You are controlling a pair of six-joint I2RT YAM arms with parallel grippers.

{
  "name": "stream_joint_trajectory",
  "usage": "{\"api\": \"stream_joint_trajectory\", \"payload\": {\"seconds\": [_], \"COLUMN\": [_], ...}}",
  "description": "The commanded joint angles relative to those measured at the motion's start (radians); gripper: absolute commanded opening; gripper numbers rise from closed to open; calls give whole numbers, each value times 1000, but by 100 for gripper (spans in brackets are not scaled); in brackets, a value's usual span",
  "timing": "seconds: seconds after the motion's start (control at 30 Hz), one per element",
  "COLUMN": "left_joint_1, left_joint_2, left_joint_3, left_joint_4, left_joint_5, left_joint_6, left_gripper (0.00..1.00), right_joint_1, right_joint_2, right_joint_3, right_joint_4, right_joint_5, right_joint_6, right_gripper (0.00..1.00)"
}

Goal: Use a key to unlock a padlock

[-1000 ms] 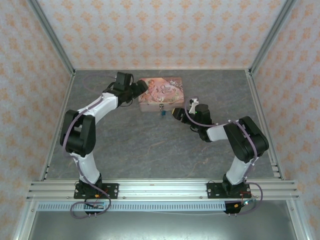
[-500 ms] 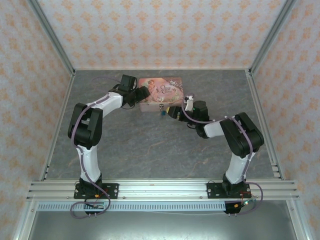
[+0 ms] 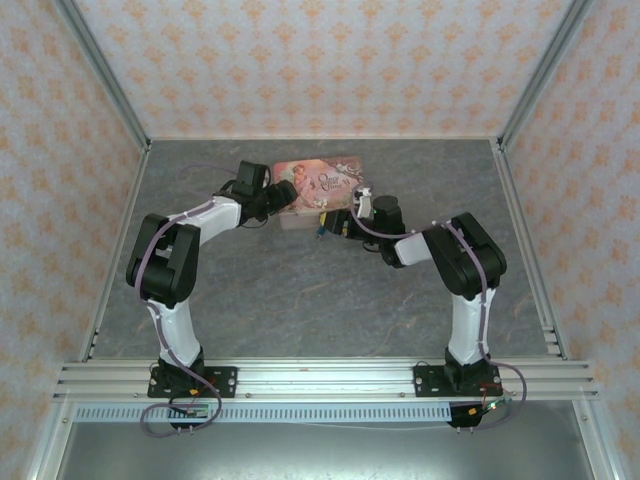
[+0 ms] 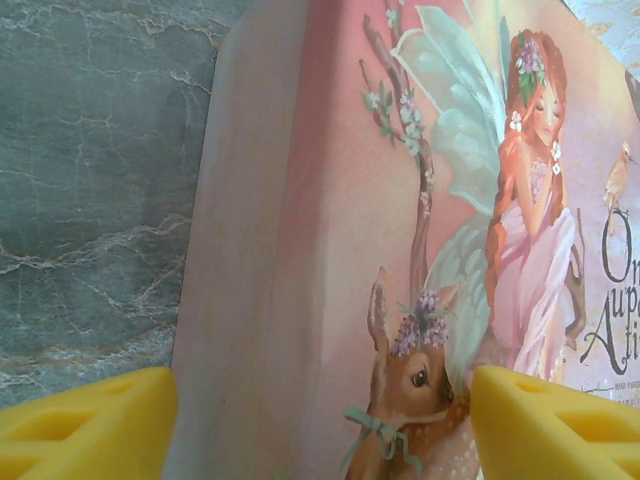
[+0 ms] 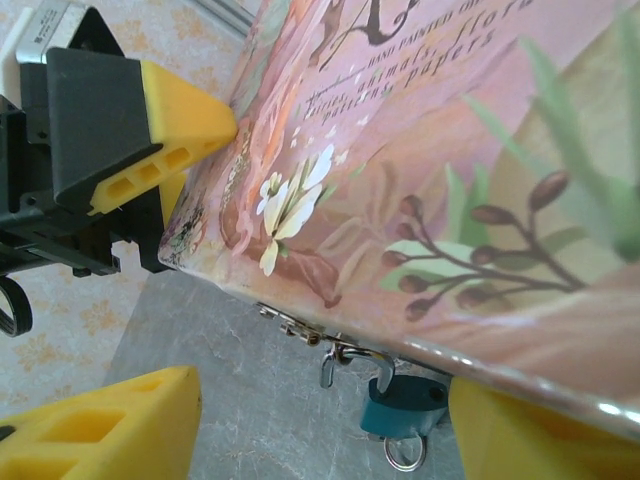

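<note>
While straddling the padlock, I'm centring my unclenched right gripper.
My left gripper, also spread, is bracing the tin.

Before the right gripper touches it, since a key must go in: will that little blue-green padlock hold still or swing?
It will probably swing: the padlock seems to hang loosely from the clasp on the pink tin. It looks small and metallic, so it is likely light and slippery to pinch.
</note>
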Motion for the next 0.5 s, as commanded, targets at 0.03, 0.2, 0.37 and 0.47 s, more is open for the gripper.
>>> {"api": "stream_joint_trajectory", "payload": {"seconds": [0.03, 0.2, 0.37, 0.47], "left_joint_1": [-14, -15, -18, -18], "left_joint_2": [19, 19, 19, 19], "left_joint_3": [-50, -48, -47, -46], "left_joint_4": [-129, -127, -127, -128], "left_joint_5": [-33, -32, -30, -30], "left_joint_6": [7, 2, 1, 1], "left_gripper": [75, 75, 75, 75], "right_joint_1": [13, 25, 26, 25], "right_joint_2": [33, 66, 93, 108], "right_joint_3": [29, 31, 42, 46], "right_joint_4": [47, 112, 173, 217], "right_joint_5": [-40, -60, -75, -89], "right_joint_6": [-11, 8, 30, 50], "right_gripper": [65, 65, 65, 63]}}
